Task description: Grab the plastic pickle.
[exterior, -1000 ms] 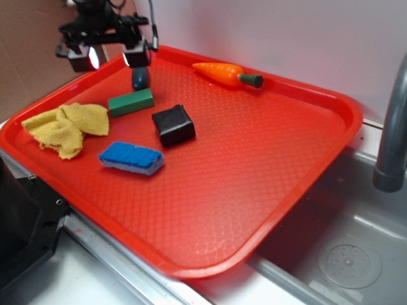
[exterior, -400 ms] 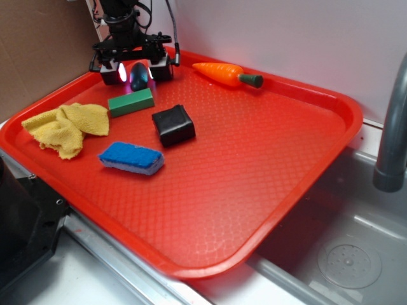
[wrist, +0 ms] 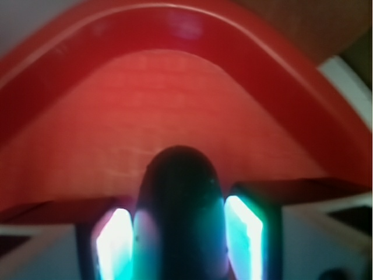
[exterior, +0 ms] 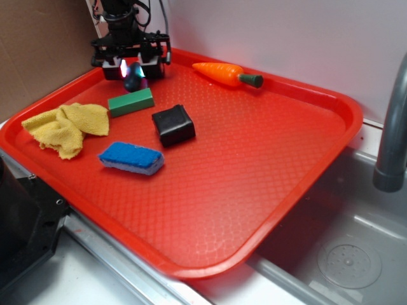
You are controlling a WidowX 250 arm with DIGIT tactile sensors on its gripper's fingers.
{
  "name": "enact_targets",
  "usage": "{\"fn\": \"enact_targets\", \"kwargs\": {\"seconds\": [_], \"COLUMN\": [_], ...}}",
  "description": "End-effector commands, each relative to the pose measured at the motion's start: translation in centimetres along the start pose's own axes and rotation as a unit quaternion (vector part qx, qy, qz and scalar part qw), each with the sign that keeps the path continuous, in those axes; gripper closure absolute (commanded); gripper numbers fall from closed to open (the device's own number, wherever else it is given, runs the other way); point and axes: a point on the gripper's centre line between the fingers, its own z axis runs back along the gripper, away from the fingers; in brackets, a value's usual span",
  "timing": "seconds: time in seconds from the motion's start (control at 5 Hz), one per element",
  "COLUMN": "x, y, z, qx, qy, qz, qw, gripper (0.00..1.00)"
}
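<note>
**Smooth pickle could squirt out of my grip**

Going left to right: the cloth (exterior: 65, 128) is lying well clear, and my gripper (exterior: 132, 68) is sitting at the tray's (exterior: 273, 159) far left corner, narrowed around the pickle (exterior: 133, 77). In the wrist view my pads (wrist: 114, 245) are bracketing the pickle (wrist: 179, 216) on both sides, seemingly touching. I am judging the risk as slippage: it is rounded and slick, so an off-center squeeze could pop it toward the block (exterior: 131, 101) just beside it.
</note>
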Motion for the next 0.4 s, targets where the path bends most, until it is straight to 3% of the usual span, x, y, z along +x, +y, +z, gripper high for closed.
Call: {"fn": "enact_targets", "kwargs": {"seconds": [0.0, 0.2], "x": [-0.5, -3.5], "y": [-1.3, -2.3], "z": [9.2, 13.0], "qx": [-0.047, -0.076], "qy": [0.026, 0.051], "qz": [-0.127, -0.186], "qw": [0.99, 0.978], "gripper": [1.0, 1.0]}}
